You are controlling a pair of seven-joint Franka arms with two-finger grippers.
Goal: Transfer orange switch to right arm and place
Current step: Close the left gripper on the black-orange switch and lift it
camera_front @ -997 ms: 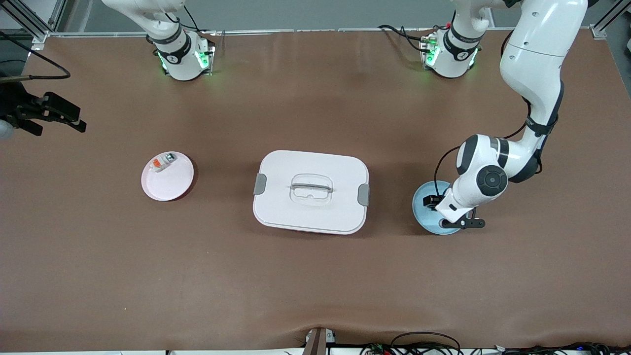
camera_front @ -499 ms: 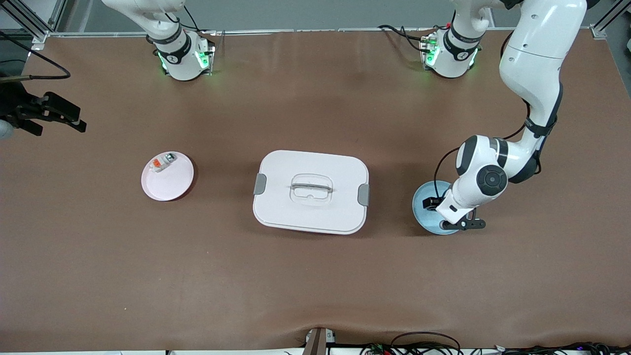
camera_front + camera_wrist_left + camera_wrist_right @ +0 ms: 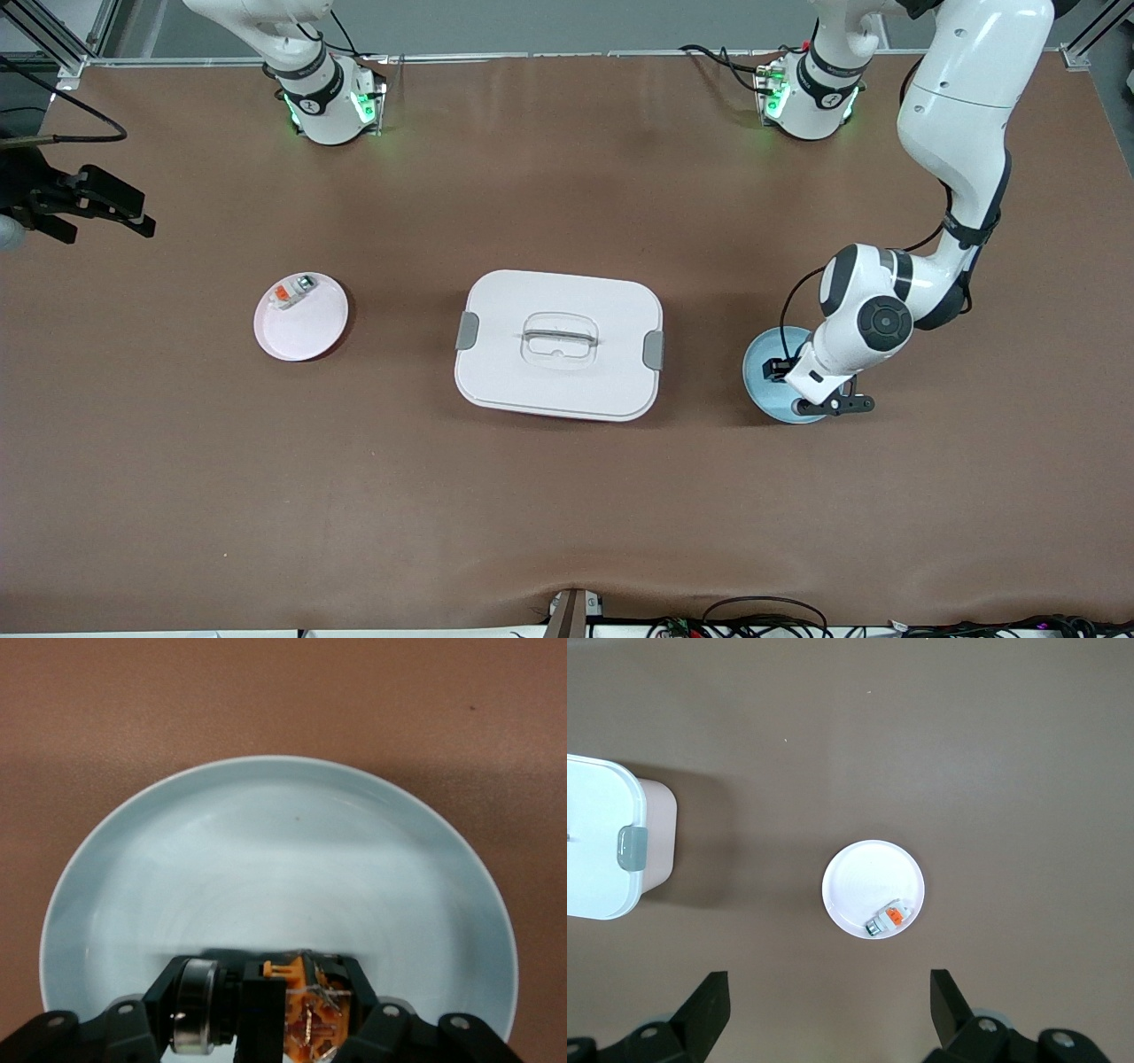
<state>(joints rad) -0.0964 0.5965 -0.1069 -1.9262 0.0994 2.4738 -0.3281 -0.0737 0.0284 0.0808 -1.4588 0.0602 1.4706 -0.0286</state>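
Where the brown table [image 3: 567,514] spreads widest, we see the white lidded box [image 3: 558,344] at its middle, grey latches at both ends. The left arm [image 3: 961,133] bends down toward its own end of the table, over the pale blue plate [image 3: 760,361]. Toward the right arm's end lies the pink-white plate [image 3: 306,328], carrying a white-grey piece with an orange patch [image 3: 291,291] near its rim. The right gripper [image 3: 828,1001] hangs high over that plate, waiting, fingers spread wide with nothing between them. We find the left gripper [image 3: 282,1014] down in the blue plate, its fingers clenched on the orange switch [image 3: 306,1010], which sits just at the plate's surface.
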